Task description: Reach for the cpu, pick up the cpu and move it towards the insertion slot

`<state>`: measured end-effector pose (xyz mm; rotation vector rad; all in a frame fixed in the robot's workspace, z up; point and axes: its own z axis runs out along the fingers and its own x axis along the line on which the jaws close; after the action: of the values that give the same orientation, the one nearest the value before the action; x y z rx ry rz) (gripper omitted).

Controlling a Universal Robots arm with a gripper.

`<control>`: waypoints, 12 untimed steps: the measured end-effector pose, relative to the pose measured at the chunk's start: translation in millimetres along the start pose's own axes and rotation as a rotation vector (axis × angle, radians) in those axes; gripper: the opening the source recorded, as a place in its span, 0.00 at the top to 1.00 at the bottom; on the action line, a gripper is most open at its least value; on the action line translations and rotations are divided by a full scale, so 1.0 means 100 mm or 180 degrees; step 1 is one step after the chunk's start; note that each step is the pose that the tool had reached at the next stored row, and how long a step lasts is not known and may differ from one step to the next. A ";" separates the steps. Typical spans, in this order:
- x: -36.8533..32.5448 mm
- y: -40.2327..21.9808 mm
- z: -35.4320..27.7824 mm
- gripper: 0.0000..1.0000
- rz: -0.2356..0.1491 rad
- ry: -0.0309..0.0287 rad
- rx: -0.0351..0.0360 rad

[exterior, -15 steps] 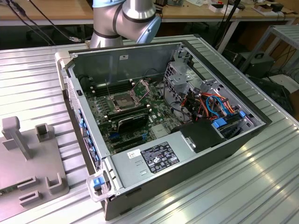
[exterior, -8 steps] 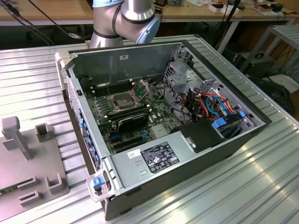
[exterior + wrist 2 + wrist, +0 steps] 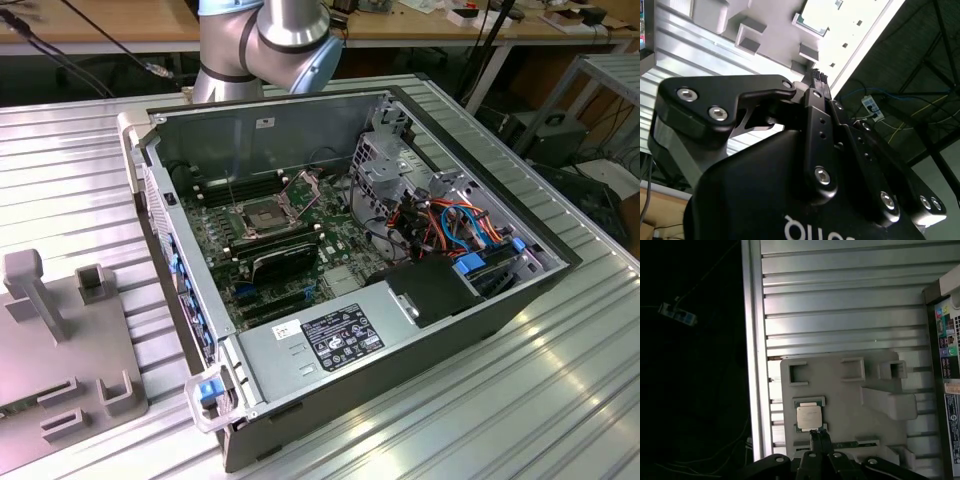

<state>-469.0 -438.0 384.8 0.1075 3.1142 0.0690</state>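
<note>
As you scan from the exterior view's left, grey fixture (image 3: 45,365): lower left, on the ribbed table (image 3: 480,400).
Cpu (image 3: 809,417): you see it seated in that fixture's recess, in both wrist views.
Gripper (image 3: 818,436): fingers pressed together, holding nothing, tips nearest the cpu.
Insertion slot (image 3: 258,215): centre-left, inside the open computer case (image 3: 250,125).

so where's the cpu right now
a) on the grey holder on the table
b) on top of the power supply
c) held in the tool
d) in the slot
A: in the first wrist view the cpu lies flat on the grey holder on the table, and the tool is shut, holding nothing.
</note>
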 end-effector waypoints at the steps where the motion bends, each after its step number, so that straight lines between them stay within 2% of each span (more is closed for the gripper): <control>1: 0.014 0.003 0.005 0.89 0.0000 0.0000 0.0000; 4: 0.058 0.013 0.026 0.89 0.0000 0.0002 0.0000; 12: 0.078 0.012 0.025 0.89 0.0000 0.0002 0.0000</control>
<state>-476.6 -436.2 382.1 0.1076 3.1149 0.0689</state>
